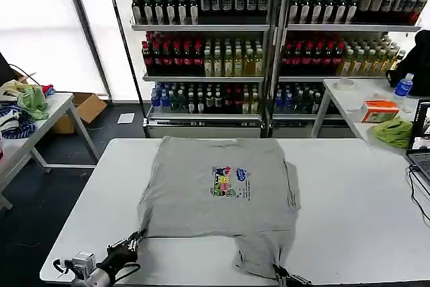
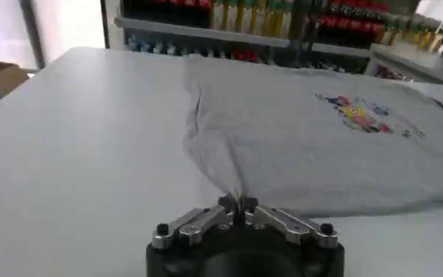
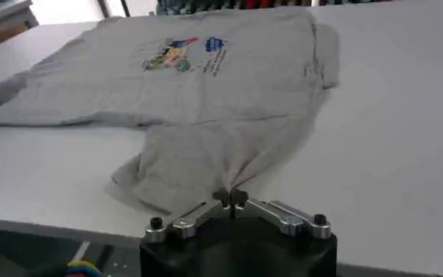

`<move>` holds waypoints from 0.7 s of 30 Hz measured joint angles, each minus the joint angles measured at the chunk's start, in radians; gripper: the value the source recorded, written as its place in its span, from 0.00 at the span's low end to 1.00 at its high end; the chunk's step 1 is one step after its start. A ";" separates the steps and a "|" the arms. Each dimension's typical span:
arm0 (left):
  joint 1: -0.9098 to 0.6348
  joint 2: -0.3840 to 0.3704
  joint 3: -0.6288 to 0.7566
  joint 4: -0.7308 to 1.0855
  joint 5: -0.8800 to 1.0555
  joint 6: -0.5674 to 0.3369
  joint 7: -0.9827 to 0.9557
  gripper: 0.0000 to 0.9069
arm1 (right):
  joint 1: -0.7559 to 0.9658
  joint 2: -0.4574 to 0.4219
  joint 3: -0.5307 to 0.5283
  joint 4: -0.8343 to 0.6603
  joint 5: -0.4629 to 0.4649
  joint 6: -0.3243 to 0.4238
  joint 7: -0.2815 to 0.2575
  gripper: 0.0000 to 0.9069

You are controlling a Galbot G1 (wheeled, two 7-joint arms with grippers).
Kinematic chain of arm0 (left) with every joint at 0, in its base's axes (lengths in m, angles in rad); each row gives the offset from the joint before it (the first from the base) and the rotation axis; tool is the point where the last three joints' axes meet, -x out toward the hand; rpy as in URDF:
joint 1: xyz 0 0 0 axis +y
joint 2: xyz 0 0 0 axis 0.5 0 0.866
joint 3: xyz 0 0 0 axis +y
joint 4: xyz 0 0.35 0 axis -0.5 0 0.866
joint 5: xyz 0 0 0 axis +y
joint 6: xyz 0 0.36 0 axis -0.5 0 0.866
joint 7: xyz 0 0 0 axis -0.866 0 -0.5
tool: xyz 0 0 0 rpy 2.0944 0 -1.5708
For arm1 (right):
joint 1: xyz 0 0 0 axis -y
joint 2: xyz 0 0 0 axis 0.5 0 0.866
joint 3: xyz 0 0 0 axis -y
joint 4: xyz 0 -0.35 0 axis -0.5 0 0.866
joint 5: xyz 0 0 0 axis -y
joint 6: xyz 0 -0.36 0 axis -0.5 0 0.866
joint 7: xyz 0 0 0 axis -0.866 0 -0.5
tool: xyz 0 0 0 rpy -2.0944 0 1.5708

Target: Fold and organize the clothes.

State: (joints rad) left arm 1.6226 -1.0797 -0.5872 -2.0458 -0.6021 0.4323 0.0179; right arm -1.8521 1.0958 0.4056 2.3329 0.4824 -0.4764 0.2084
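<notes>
A light grey short-sleeved shirt point(image 1: 218, 193) with a small multicoloured chest print lies spread on the white table point(image 1: 349, 220). My left gripper point(image 1: 139, 235) is shut on the shirt's near left corner, at the table's front left. In the left wrist view the cloth point(image 2: 304, 143) rises pinched from the left gripper point(image 2: 238, 203). My right gripper point(image 1: 279, 272) is shut on the bunched near part of the shirt at the front edge. The right wrist view has a fold of cloth point(image 3: 206, 162) pinched in the right gripper point(image 3: 229, 198).
Shelves of bottles point(image 1: 269, 38) stand behind the table. A side table point(image 1: 376, 102) at the right carries a lime-green cloth point(image 1: 395, 131), an orange box and a laptop point(image 1: 421, 140). Another table point(image 1: 27, 126) at the left holds cloths. A cardboard box point(image 1: 84, 109) is on the floor.
</notes>
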 measured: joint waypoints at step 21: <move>0.179 0.040 -0.056 -0.201 0.001 0.075 -0.047 0.01 | -0.186 -0.134 0.069 0.155 0.057 -0.009 -0.008 0.00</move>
State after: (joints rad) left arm 1.8014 -1.0396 -0.6432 -2.2473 -0.6010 0.5073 -0.0295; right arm -2.0376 0.9623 0.4751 2.4879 0.5398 -0.4857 0.2000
